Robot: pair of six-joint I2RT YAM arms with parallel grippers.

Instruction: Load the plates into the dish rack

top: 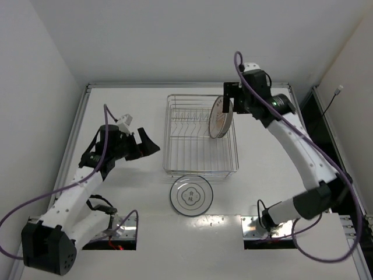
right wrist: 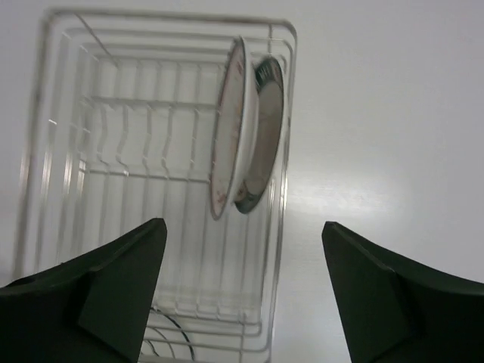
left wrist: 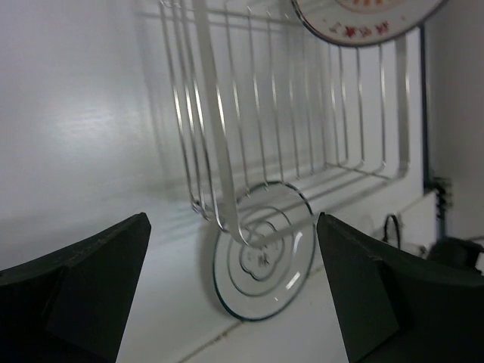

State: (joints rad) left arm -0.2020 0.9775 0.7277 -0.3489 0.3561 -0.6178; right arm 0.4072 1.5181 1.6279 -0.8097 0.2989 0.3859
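You see two plates [right wrist: 236, 128] upright in the rack [right wrist: 113, 102], third plate [top: 191, 196] flat on the table [top: 134, 186] beside it. Right gripper [right wrist: 243, 223] spread, empty; left gripper [left wrist: 232, 217] spread, empty.

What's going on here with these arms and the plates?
Plates are being loaded into a wire rack. Two already stand on edge at its right end, the orange one beside a dark-rimmed one. The right fingers hang open above them, holding nothing. A third plate lies flat on the table by the rack's near side. The left fingers are open, left of the rack.
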